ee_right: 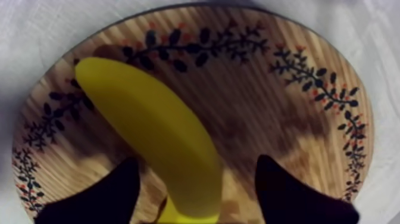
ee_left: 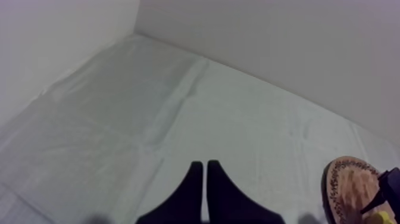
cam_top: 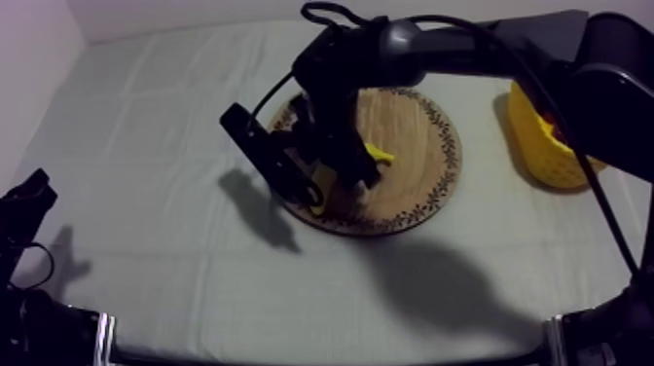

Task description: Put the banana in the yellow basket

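Note:
The banana [ee_right: 156, 128] lies on the round wooden board [ee_right: 268, 101], one end toward the patterned rim. My right gripper [ee_right: 199, 196] stands open low over it, one black finger [ee_right: 113, 190] on each side of the fruit, not closed on it. In the top view the right arm reaches in from the upper right. Its gripper [cam_top: 341, 185] covers the left half of the board [cam_top: 418, 165], with yellow bits of the banana [cam_top: 381, 154] showing beside it. The yellow basket [cam_top: 545, 136] stands at the right. My left gripper [cam_top: 29, 200] rests low at the left, its fingers [ee_left: 193, 184] together.
The grey-white cloth [cam_top: 175, 117] stretches open to the left of the board. A white wall [ee_left: 268, 42] rises behind the table's far edge. The board's rim [ee_left: 348, 187] lies off to the side of my left gripper.

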You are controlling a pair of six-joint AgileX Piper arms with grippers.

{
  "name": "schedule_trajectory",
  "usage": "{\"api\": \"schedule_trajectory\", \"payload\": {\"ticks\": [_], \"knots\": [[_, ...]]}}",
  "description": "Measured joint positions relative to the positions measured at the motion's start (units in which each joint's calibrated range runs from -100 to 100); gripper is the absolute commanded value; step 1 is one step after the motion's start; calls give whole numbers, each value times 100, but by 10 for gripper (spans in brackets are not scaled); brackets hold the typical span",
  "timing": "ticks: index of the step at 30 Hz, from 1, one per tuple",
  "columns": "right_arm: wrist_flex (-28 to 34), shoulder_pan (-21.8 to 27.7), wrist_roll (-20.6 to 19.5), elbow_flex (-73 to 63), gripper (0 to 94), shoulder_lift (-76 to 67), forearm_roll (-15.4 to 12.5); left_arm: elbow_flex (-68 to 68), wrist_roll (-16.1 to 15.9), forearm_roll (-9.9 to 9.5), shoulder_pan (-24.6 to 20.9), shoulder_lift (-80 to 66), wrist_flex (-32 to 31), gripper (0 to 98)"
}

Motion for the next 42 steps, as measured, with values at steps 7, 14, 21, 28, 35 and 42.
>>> {"api": "schedule_trajectory", "payload": {"ticks": [7,14,21,28,35,42], "knots": [[-222,0,-61,269,300,41,72,0,0,0,0,0,0,1],[-378,0,-108,244,221,41,83,0,0,0,0,0,0,1],[-266,0,-68,193,208,-116,72,0,0,0,0,0,0,1],[-33,13,-8,167,202,-491,60,0,0,0,0,0,0,1],[418,69,123,-91,198,-1080,55,0,0,0,0,0,0,1],[997,105,261,-429,196,-1755,11,0,0,0,0,0,0,1]]}}
